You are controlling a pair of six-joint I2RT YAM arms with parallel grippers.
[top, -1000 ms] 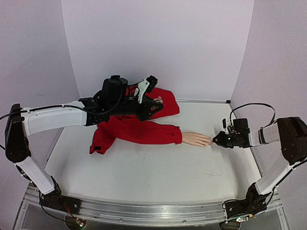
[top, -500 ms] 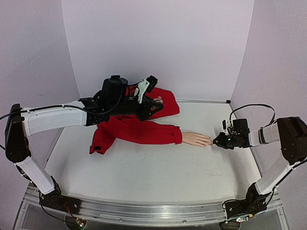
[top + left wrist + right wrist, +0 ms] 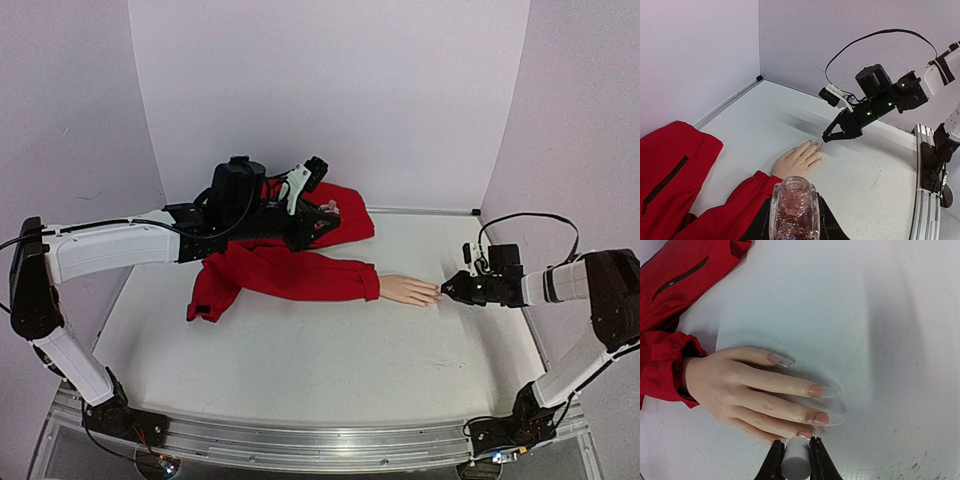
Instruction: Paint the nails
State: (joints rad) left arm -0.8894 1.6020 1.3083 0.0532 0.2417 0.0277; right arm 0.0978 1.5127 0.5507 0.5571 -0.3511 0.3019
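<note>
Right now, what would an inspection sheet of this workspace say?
Surface: white table, faint scuffs.
Job's things: mannequin hand lies flat in red sleeve; nails pinkish.
Clutter: nothing seen.
Grippers: left fingers shut on open glitter bottle; right fingers shut on white cap beside an outer fingertip.
Cables: black cable loops over right arm.
Surroundings: pale lilac walls.

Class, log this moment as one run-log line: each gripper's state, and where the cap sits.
left gripper: shut on open polish bottle | right gripper: shut on white cap | cap: beside outermost nail of mannequin hand
</note>
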